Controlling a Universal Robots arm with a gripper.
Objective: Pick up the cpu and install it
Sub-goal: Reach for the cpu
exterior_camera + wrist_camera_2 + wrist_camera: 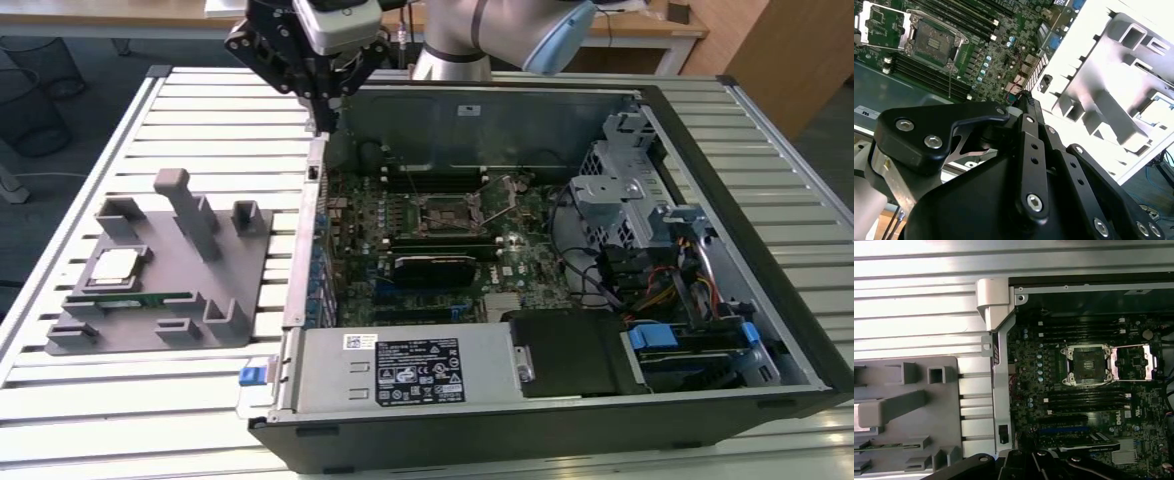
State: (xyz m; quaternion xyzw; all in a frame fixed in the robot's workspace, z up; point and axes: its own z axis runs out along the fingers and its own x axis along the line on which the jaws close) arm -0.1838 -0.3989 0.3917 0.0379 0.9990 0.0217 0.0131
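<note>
The cpu (114, 266) is being carried by the grey fixture (200, 325) on the worktop (107, 410), at the exterior view's left. The pincer (324, 120), tips together and empty, is being held above the computer case (534, 425) edge, well apart from the cpu.

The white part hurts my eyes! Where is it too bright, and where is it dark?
In the second wrist view, glare washes the grey holder tray nearly white; in the first wrist view the slatted table shines while the motherboard lies in shade; in the exterior view light is even, and the cpu gleams pale on top.
</note>
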